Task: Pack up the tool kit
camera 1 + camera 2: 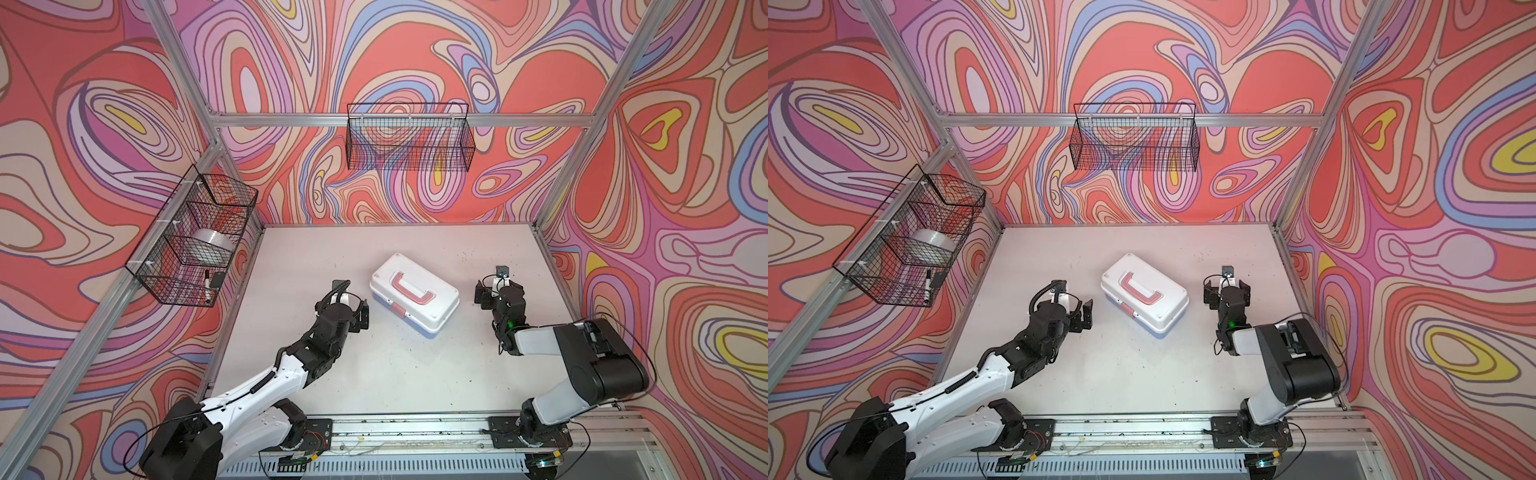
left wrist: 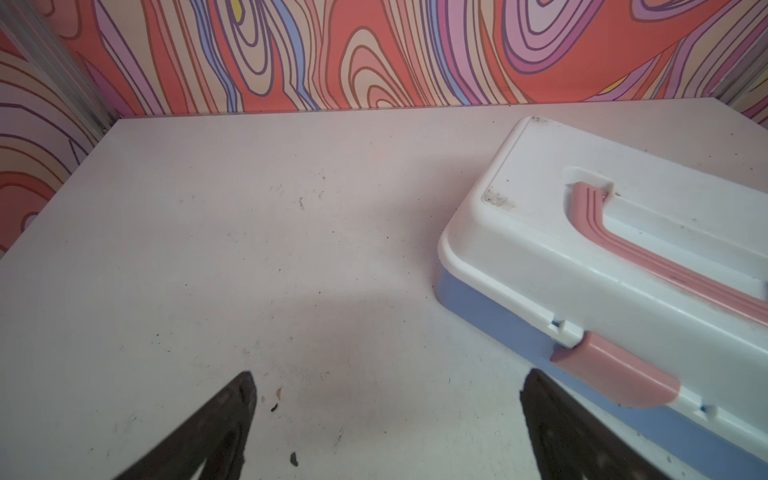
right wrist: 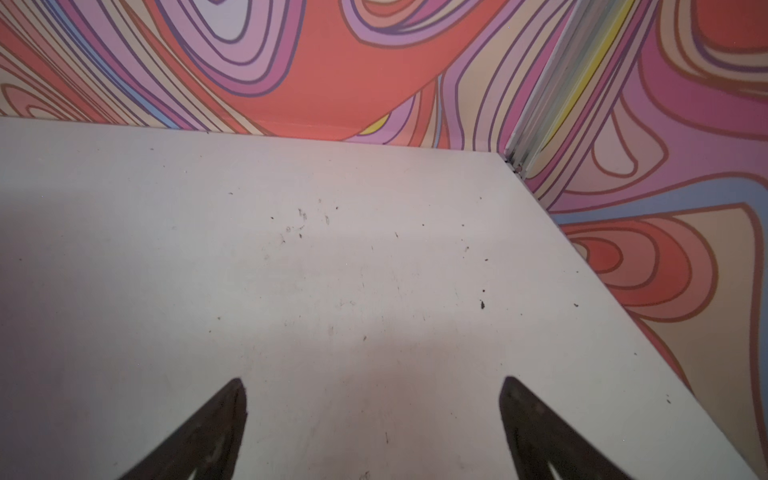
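The tool kit [image 1: 415, 297] [image 1: 1144, 293] lies shut and askew mid-table in both top views. It has a white lid, a pink handle [image 1: 411, 286] folded flat and a pink latch [image 2: 615, 374] on its light blue base. My left gripper [image 1: 359, 316] [image 1: 1081, 318] hovers open just left of the kit. In the left wrist view the kit [image 2: 602, 266] sits beside one finger, and the gripper [image 2: 388, 386] has only bare table between its jaws. My right gripper [image 1: 498, 291] [image 1: 1227, 291] stands open to the right of the kit, apart from it. The right wrist view shows this gripper [image 3: 374, 390] over bare table.
A black wire basket [image 1: 195, 237] on the left wall holds a roll of tape [image 1: 212, 245] and a marker [image 1: 206, 282]. Another wire basket [image 1: 409, 137] hangs on the back wall. Aluminium frame posts stand at the table's corners, and the arms' rail [image 1: 415, 432] runs along its front.
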You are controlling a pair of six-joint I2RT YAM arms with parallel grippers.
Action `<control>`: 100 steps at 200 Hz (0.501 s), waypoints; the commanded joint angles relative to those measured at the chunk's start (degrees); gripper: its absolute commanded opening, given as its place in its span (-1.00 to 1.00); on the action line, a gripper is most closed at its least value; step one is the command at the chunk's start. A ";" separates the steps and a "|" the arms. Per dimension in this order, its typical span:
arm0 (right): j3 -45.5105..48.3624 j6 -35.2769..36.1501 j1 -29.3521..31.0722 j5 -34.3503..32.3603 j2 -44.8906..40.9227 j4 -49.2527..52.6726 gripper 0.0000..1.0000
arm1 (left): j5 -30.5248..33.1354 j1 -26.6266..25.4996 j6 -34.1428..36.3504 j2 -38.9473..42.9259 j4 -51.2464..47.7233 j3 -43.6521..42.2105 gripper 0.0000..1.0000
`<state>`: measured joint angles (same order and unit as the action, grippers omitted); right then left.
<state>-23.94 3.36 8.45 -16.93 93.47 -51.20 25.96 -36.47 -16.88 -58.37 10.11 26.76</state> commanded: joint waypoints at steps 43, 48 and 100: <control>-2.11 -4.51 -5.91 6.30 5.06 -6.11 0.97 | 19.68 1.74 -3.73 8.15 -11.95 -0.46 1.00; -2.33 -4.65 -5.95 6.49 4.58 -4.48 0.97 | 21.57 1.90 -3.85 8.75 -12.19 -0.65 1.00; -2.20 -4.54 -5.99 6.40 4.70 -5.14 0.97 | 21.95 13.90 7.43 5.22 2.57 -3.32 1.00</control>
<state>-25.52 -0.45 2.66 -11.49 97.93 -56.58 47.68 -29.78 -15.53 -49.63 4.21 25.56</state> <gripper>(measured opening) 0.984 0.999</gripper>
